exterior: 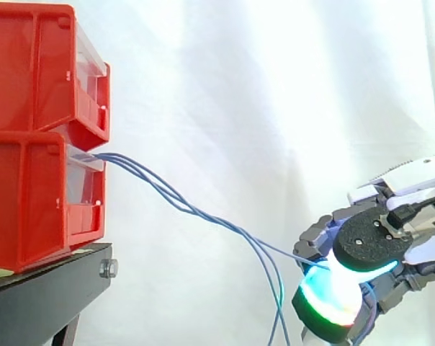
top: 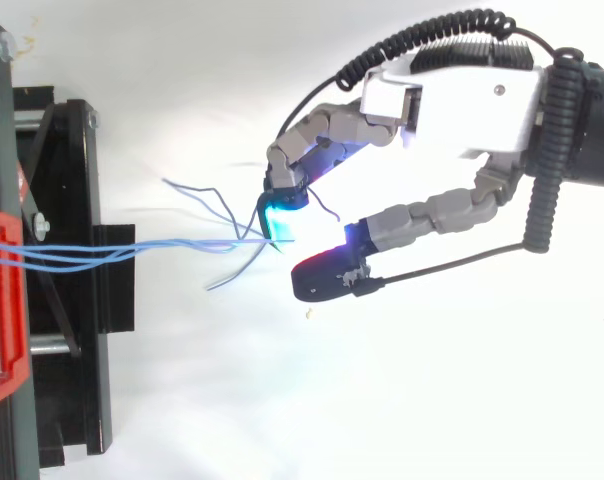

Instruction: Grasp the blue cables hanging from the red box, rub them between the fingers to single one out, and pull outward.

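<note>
Several thin blue cables [exterior: 181, 204] leave the gap between two stacked red bins, just above the lower bin [exterior: 30, 194], and slope down to the right. One strand runs on into my hand [exterior: 367, 244], where it disappears between a dark-backed fingertip and a pad [exterior: 333, 295] glowing cyan, green and red. The other strands [exterior: 279, 317] drop loose below the frame. From above, the cables [top: 132, 250] stretch from the red bin [top: 2, 300] to a cyan fingertip [top: 278, 216]. My hand [top: 452, 100] has its fingers curled, with the thumb just below the strands.
The upper red bin [exterior: 30, 65] sits on the lower one at the left, both on a black stand [exterior: 52, 288] [top: 82, 300]. Loose cable ends [top: 197, 195] fan out near the fingertips. A white curtain lies behind.
</note>
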Robot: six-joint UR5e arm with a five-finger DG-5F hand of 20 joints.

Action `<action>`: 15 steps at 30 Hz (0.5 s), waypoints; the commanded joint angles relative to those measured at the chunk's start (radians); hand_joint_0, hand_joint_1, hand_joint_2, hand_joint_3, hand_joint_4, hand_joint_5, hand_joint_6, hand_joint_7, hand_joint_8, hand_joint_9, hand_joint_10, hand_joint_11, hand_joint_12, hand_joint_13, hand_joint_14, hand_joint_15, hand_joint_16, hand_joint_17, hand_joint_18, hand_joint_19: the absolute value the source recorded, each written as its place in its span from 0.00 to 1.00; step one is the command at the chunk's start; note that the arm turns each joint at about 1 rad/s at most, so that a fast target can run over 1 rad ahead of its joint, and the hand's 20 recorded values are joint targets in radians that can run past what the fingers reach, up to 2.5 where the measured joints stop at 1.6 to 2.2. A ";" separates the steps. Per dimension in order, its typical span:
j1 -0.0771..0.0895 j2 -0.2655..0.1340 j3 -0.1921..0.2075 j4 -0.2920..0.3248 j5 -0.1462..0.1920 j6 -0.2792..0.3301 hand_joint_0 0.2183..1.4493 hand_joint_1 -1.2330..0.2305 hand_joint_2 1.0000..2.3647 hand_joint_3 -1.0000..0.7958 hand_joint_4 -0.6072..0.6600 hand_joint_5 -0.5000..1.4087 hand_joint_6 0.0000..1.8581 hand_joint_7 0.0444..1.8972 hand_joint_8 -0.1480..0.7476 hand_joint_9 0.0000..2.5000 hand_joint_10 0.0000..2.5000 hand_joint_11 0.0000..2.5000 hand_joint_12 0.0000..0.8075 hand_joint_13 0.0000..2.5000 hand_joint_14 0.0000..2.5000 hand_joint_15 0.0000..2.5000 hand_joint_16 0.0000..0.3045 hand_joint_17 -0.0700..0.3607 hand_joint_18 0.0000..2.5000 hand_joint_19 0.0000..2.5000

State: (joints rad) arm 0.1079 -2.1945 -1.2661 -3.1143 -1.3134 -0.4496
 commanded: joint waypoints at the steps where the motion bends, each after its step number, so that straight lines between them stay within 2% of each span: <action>1: 0.003 0.001 0.001 -0.003 -0.001 -0.003 0.30 0.26 0.01 0.59 0.39 0.21 0.47 0.60 0.39 0.32 0.00 0.03 0.41 0.25 0.01 0.15 0.14 0.39 0.17 0.14; 15: 0.003 0.001 0.001 0.039 -0.001 -0.004 0.30 0.26 0.01 0.59 0.40 0.21 0.47 0.59 0.40 0.33 0.00 0.04 0.42 0.26 0.01 0.16 0.15 0.40 0.19 0.15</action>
State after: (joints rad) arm 0.1106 -2.1943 -1.2656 -3.0798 -1.3147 -0.4537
